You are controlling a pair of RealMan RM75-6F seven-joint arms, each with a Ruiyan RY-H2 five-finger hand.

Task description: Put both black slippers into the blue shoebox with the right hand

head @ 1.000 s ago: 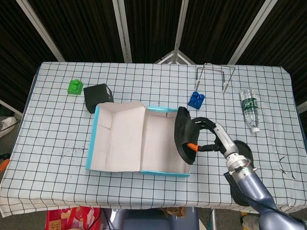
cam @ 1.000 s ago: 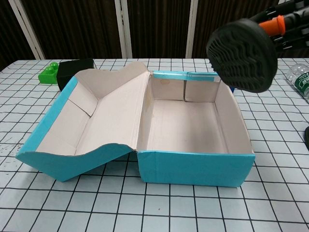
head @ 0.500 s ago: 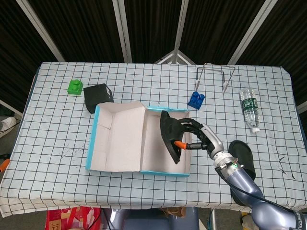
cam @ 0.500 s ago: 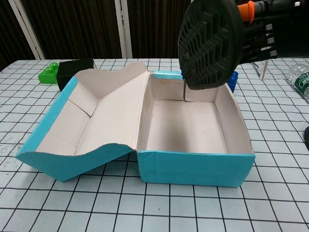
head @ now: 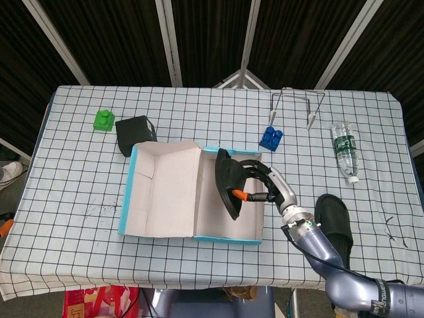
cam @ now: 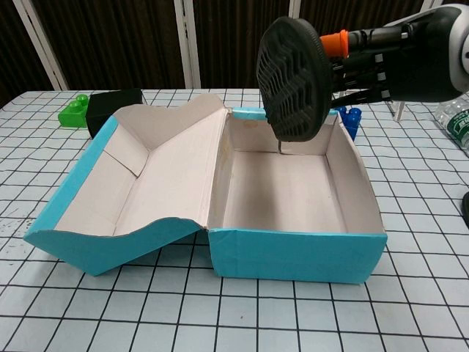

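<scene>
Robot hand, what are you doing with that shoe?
The right hand is holding one black slipper on its edge above the open blue shoebox. The box is empty inside. The other slipper lies on the table, to the right of the box.

Slipper: our right hand (cam: pixel 396 62) held the black slipper (cam: pixel 293 79) on edge.
Position: above our open blue shoebox (cam: pixel 297 257).
</scene>
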